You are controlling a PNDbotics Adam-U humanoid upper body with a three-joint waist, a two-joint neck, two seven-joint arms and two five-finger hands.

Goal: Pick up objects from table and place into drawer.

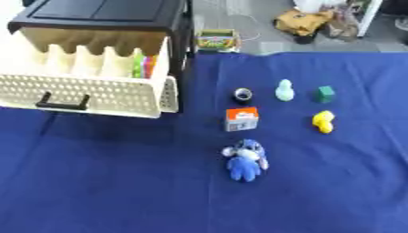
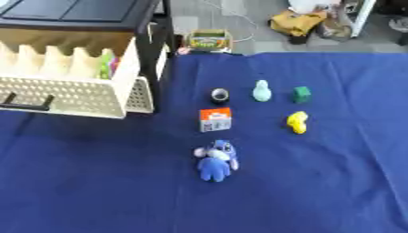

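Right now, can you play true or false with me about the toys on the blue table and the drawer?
1. The drawer is pulled open. True.
2. The blue plush toy lies inside the drawer. False: it lies on the blue cloth, nearest the camera of all the things.
3. The green block sits to the right of the pale mint figure. True.
4. A robot hand is holding the yellow toy. False: no robot hand shows in either view, and the yellow toy lies alone on the cloth.
5. The orange and white box sits between the dark roll and the blue plush toy. True.
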